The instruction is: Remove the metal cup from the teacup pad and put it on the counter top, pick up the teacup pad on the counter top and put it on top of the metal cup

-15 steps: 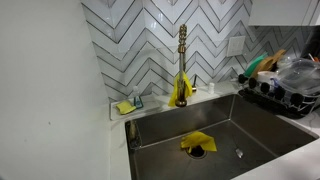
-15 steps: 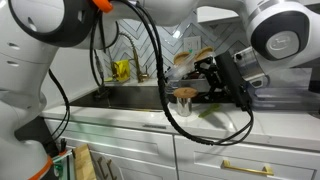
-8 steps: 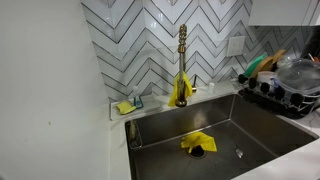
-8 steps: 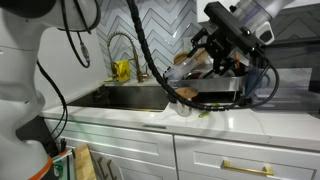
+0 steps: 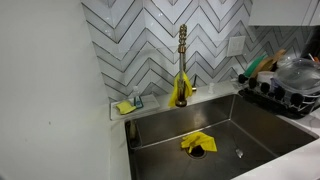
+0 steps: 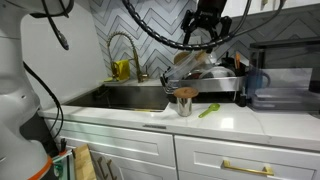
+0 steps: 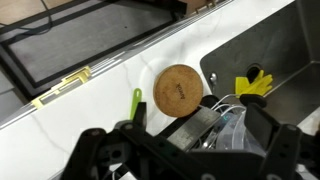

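The metal cup stands upright on the white counter top by the sink's corner. The round cork teacup pad lies flat on the cup's rim. In the wrist view the pad shows from above and hides the cup beneath it; the counter top lies around it. My gripper hangs high above the cup, apart from it. In the wrist view its fingers are spread wide and hold nothing.
A green utensil lies on the counter beside the cup. The steel sink holds a yellow rubber glove. A brass faucet, a full dish rack and a black appliance stand nearby.
My gripper has risen, from right beside the cup to high above it. Cup and pad stay still.
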Motion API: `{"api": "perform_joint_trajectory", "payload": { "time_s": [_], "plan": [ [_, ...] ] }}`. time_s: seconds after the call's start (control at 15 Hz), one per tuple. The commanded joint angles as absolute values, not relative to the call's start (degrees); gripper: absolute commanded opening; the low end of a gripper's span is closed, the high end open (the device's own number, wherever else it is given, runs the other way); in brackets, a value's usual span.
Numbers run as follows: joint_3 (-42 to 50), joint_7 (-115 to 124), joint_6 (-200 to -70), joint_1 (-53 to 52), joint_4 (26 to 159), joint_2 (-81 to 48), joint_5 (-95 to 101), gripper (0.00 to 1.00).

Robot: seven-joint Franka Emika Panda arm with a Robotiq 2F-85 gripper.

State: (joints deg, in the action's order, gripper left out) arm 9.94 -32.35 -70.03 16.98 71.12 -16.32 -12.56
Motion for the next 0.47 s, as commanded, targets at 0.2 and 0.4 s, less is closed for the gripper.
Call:
{"api": "perform_joint_trajectory", "payload": {
  "time_s": [0.2,0.4],
  "plan": [
    [9.8,-31.2,-73.4,14.3,73.6,-14.5,-7.8,1.00],
    [9.9,-31.2,-73.5,14.4,73.9,-14.4,-7.7,1.00]
  ]
}}
